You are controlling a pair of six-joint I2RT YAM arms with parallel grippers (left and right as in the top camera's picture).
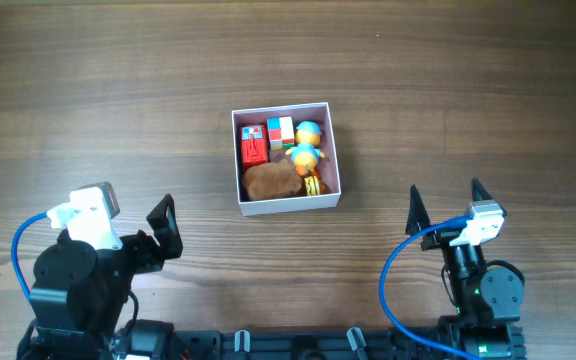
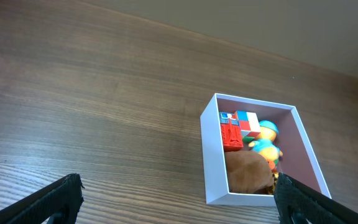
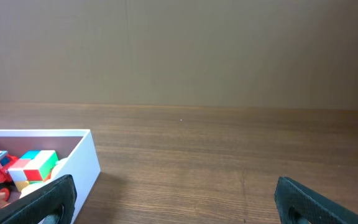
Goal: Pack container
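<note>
The container (image 1: 330,150) is a square white-walled box with a pink inside, at the table's middle. It holds a red toy (image 1: 254,150), a multicoloured cube (image 1: 280,132), a yellow and blue duck figure (image 1: 307,146) and a brown plush (image 1: 272,180). It also shows in the left wrist view (image 2: 214,163) and the right wrist view (image 3: 86,160). My left gripper (image 1: 165,228) is open and empty, at the front left, apart from the container. My right gripper (image 1: 446,205) is open and empty, at the front right.
The wooden table (image 1: 98,90) lies bare around the container. A blue cable (image 1: 400,262) loops by the right arm, another by the left arm (image 1: 18,250).
</note>
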